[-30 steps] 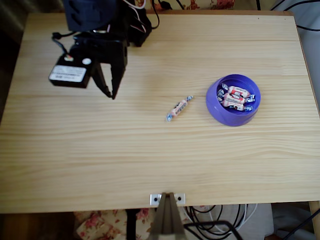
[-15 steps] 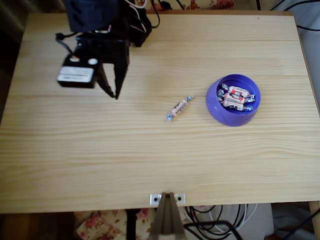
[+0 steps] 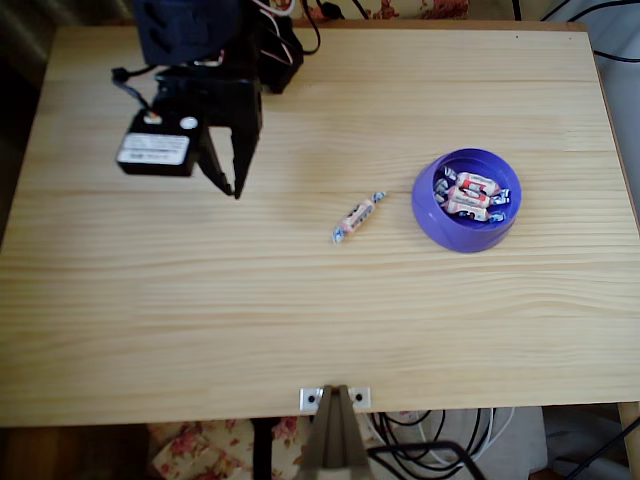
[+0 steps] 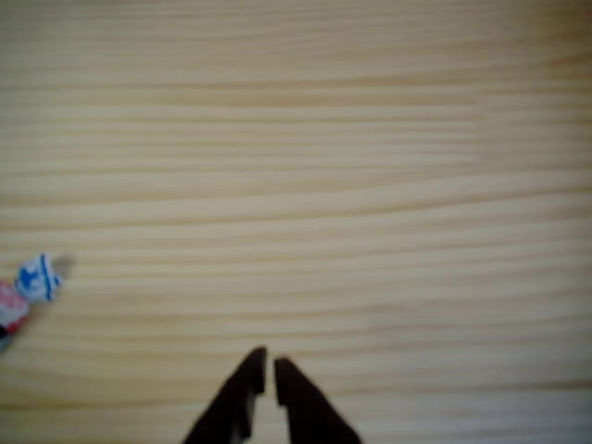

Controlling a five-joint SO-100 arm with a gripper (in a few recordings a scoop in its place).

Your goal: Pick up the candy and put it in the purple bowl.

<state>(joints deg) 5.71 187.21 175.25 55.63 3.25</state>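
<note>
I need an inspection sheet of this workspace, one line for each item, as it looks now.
Surface: pale wooden table, bare around the loose sweet.
Job's things: candy lies on the wood, left of purple bowl; the bowl holds several wrapped sweets.
Clutter: nothing seen.
Grippers: gripper above the table's upper left, far from the candy; fingertips nearly together, holding nothing.
Cables: black cables below the table's front edge.
Surroundings: floral fabric under the table.

Overhead above whole table (image 3: 320, 320); wrist close over same wood.

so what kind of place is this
Probably a home robot setup: a pale wooden table, floral fabric and loose cables below its edge, with a candy and bowl laid out.
</note>
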